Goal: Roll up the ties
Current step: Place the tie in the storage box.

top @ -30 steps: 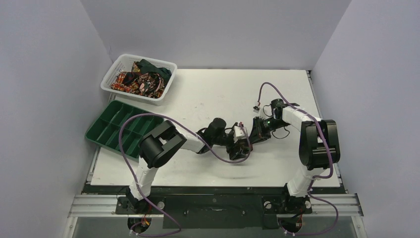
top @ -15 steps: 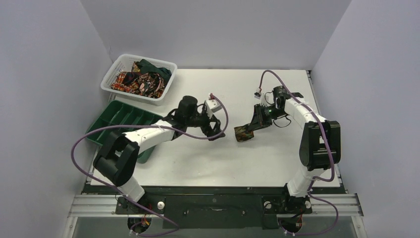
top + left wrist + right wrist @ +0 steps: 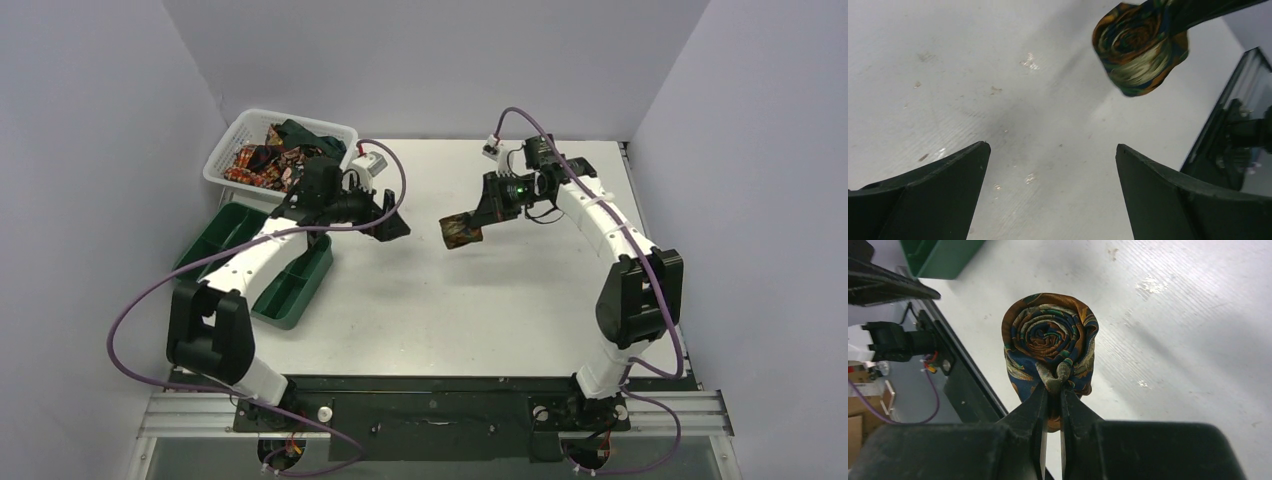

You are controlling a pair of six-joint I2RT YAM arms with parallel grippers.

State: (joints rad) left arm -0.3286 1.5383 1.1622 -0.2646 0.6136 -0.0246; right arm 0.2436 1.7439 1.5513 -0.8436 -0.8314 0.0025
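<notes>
My right gripper (image 3: pixel 478 218) (image 3: pixel 1052 385) is shut on the edge of a rolled tie (image 3: pixel 460 230) (image 3: pixel 1049 337), a tight coil of blue, orange and brown fabric, and holds it above the table's middle. The same roll shows in the left wrist view (image 3: pixel 1139 51), hanging ahead. My left gripper (image 3: pixel 396 228) (image 3: pixel 1050 150) is open and empty, just left of the roll and apart from it. Several loose ties (image 3: pixel 285 160) lie heaped in the white mesh basket (image 3: pixel 222 160) at the back left.
A green compartment tray (image 3: pixel 215 258) lies at the left edge, partly under my left arm. The white table (image 3: pixel 430 310) is walled by grey panels on three sides. A black frame runs along the near edge.
Both arms have swung back and to the left. My right gripper has lifted the rolled tie off the table. My left gripper drew away towards the basket.
</notes>
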